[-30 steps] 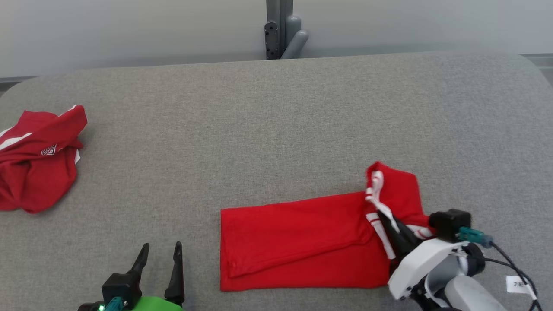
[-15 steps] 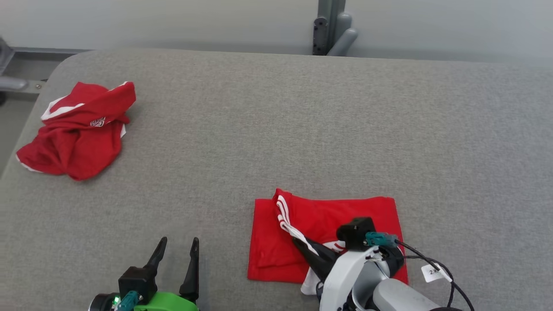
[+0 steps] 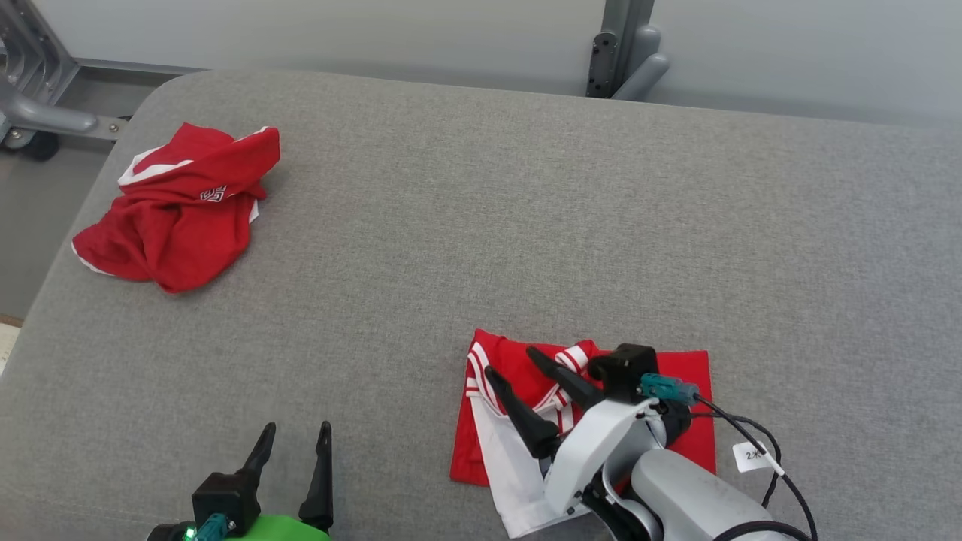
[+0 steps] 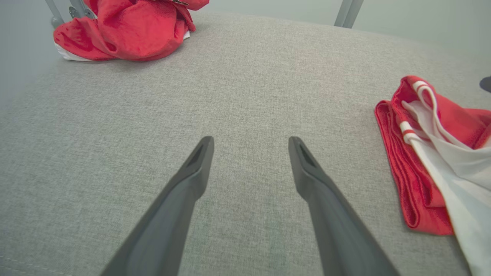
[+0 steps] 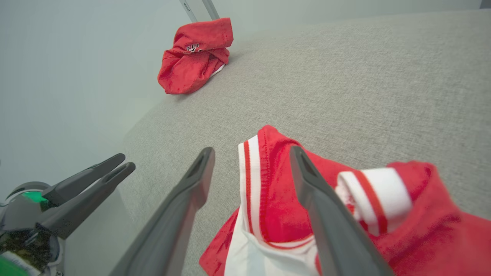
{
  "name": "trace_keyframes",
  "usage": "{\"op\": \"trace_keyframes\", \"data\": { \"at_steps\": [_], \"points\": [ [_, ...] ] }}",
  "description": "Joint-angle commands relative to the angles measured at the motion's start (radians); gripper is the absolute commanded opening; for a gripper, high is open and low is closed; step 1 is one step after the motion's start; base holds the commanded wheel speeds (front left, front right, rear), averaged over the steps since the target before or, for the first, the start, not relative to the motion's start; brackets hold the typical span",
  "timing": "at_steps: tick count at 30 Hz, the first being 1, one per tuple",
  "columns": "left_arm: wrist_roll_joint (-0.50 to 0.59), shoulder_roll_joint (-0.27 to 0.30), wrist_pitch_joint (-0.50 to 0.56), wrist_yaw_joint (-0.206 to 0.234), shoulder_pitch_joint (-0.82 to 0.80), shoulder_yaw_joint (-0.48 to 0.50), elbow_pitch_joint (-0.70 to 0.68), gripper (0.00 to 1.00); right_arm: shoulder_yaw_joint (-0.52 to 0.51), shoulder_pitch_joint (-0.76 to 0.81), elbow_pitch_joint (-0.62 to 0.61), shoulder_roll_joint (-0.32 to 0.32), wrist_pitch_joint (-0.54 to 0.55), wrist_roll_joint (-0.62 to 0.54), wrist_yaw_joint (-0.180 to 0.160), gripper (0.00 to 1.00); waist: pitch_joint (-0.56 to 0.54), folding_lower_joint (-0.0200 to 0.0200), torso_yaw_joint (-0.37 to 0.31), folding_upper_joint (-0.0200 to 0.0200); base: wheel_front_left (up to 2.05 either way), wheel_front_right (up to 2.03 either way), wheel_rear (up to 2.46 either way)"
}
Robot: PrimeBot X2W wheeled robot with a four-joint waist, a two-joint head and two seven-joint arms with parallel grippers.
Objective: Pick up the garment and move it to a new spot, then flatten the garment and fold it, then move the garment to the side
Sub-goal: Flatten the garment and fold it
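Within the last second the right gripper [image 3: 511, 361] had carried the end it was pinching across the garment [image 3: 461, 454] and let go. What had been a long red strip now lay doubled into a shorter block. The head camera had swung too, so the apparent drift of the crumpled red garment [image 3: 180, 218] was no real movement. The right gripper's fingers stood spread wide and held nothing, though in the right wrist view the white-trimmed hem rose between them, close to both, perhaps brushing them. The left gripper [image 3: 297, 426] was also fully open and empty, poised over bare table [image 3: 526, 225] by the near edge, to the garment's left.

The garment lay close to the table's near edge, right of its middle, well apart from the crumpled one near the far left corner. The fold looked untidy: a striped cuff curled up on top, and the white inner face spilled out toward the near edge.

The main risk, as I judged it, was the withdrawal — a fingertip catching that raised hem would drag the top layer back and undo the fold. A single-point grab for the sideways move could likewise let the loose layers fall open.
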Motion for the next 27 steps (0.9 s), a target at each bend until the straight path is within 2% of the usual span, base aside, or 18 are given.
{"op": "trace_keyframes", "data": {
  "at_steps": [1,5,8,11,18,27],
  "points": [
    [-0.001,0.003,0.001,0.007,0.01,0.005,-0.004,1.0,-0.008,-0.007,-0.003,-0.009,-0.008,0.005,0.0,1.0,-0.009,0.0,-0.018,0.0,0.0,0.0,0.0],
    [0.001,0.003,0.001,0.01,0.017,0.02,-0.009,1.0,-0.081,0.0,-0.043,-0.035,-0.019,-0.005,0.0,1.0,-0.02,0.0,-0.051,0.0,0.0,0.0,0.0],
    [0.002,0.002,0.001,0.011,0.021,0.025,-0.014,1.0,-0.168,0.041,-0.103,-0.054,-0.018,-0.031,0.0,1.0,-0.026,0.0,-0.073,0.0,0.0,0.0,0.0],
    [0.0,0.003,0.001,0.012,0.024,0.028,-0.015,1.0,-0.211,0.087,-0.138,-0.071,-0.019,-0.048,0.0,1.0,-0.03,0.0,-0.089,0.0,0.0,0.0,0.0],
    [-0.006,0.003,0.001,0.009,0.018,0.019,-0.018,1.0,-0.146,0.142,-0.146,-0.11,-0.019,-0.031,0.0,1.0,-0.023,0.0,-0.098,0.0,0.0,0.0,0.0],
    [-0.005,0.003,0.001,0.007,0.001,0.015,-0.01,1.0,-0.055,0.077,-0.061,-0.123,-0.011,-0.006,0.0,1.0,-0.002,0.0,-0.062,0.0,0.0,0.0,0.0]
  ]
}}
